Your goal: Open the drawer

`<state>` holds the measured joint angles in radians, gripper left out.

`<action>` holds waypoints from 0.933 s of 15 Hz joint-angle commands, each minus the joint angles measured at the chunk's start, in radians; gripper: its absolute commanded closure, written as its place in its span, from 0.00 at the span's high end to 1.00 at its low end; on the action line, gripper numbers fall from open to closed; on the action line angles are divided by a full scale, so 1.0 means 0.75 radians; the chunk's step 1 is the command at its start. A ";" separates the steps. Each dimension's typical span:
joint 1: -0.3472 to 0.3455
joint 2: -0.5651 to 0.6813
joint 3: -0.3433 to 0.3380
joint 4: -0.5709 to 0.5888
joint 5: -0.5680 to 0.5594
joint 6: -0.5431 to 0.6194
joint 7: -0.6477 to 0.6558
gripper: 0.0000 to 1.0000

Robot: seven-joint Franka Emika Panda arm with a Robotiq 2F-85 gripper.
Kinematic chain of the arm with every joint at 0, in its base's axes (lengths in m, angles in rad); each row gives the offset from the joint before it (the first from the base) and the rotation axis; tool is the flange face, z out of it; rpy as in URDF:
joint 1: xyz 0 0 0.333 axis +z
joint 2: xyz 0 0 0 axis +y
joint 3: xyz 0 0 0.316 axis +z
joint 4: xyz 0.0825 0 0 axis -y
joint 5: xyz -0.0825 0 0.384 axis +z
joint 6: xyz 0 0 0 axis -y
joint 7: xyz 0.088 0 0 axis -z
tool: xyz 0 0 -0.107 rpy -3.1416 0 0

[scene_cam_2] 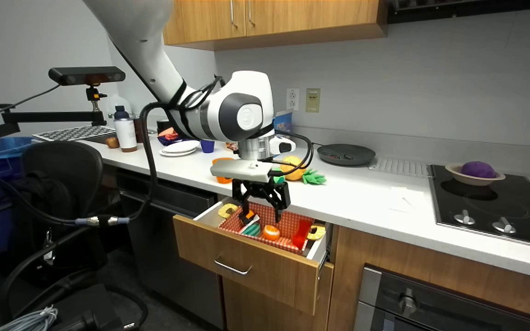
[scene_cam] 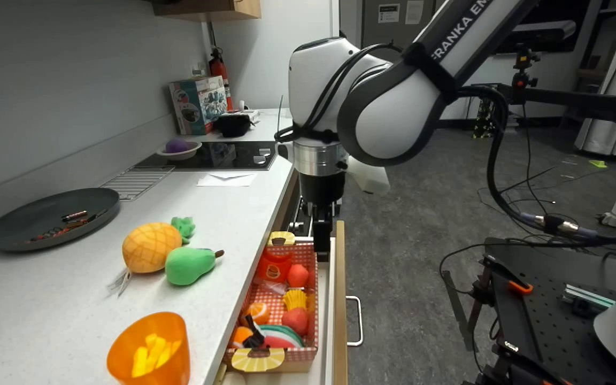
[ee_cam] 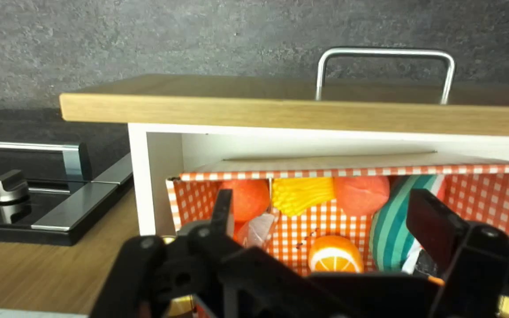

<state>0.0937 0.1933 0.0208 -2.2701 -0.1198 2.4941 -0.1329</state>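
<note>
The drawer (scene_cam_2: 256,262) stands pulled out under the counter, with a brown wood-grain front, pale inner sides and a silver bar handle (scene_cam_2: 233,267). Its front's top edge (ee_cam: 281,110) and handle (ee_cam: 385,52) show in the wrist view, and its edge (scene_cam: 341,305) in an exterior view. A red-checked box (scene_cam_2: 288,227) of toy food lies inside. My gripper (scene_cam_2: 262,214) is open and empty, pointing down over the drawer, apart from the handle. In the wrist view its fingers (ee_cam: 320,196) stand wide apart over the box. Whether the fingertips dip below the drawer's rim is unclear.
The counter (scene_cam: 222,235) beside the drawer holds a plush pineapple (scene_cam: 150,247), a green pear (scene_cam: 190,266) and an orange cup (scene_cam: 150,347). A dark pan (scene_cam_2: 345,154) and a cooktop (scene_cam_2: 490,197) are farther along. An oven (scene_cam_2: 412,299) stands beside the drawer's cabinet.
</note>
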 commanded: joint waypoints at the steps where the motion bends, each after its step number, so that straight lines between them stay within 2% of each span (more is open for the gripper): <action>1: -0.060 0.122 0.043 0.091 0.115 0.087 -0.105 1.00; 8: -0.152 0.284 0.111 0.145 0.286 0.244 -0.169 1.00; 14: -0.184 0.253 0.140 0.040 0.307 0.279 -0.139 1.00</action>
<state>-0.0181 0.4058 0.0967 -2.1989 0.0742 2.6800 -0.2209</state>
